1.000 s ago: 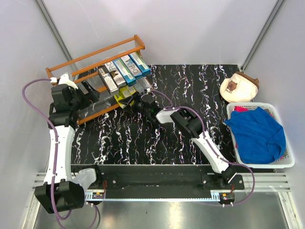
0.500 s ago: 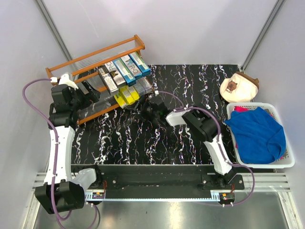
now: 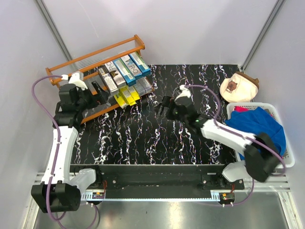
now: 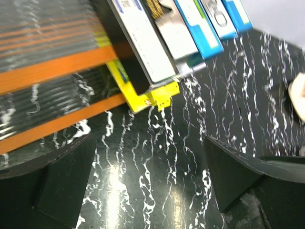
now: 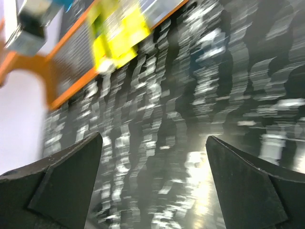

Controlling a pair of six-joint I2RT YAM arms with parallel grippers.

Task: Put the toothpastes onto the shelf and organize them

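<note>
The orange-brown shelf [image 3: 95, 52] stands at the far left corner. Its upper tier holds a row of silver, black and blue toothpastes [image 3: 121, 69]. Yellow toothpastes [image 3: 126, 95] lie on the lower tier, ends poking over the front rail. My left gripper [image 3: 97, 91] hovers open by the shelf's front and holds nothing. In the left wrist view the gripper [image 4: 150, 157] faces the yellow cartons [image 4: 147, 98] and orange rail [image 4: 52, 69]. My right gripper [image 3: 164, 106] is open and empty over the mat, right of the shelf. The blurred right wrist view shows the gripper [image 5: 153, 143], the yellow cartons [image 5: 119, 33] and the shelf frame [image 5: 52, 76].
A black marbled mat [image 3: 143, 138] covers the table. At the right stands a white basket [image 3: 286, 162] with a blue cloth [image 3: 257, 133] in it. A round beige object [image 3: 238, 87] sits behind the basket.
My right gripper has opened and drawn back to the right, away from the shelf's lower tier, where the yellow cartons now lie. The left gripper has shifted slightly right.
</note>
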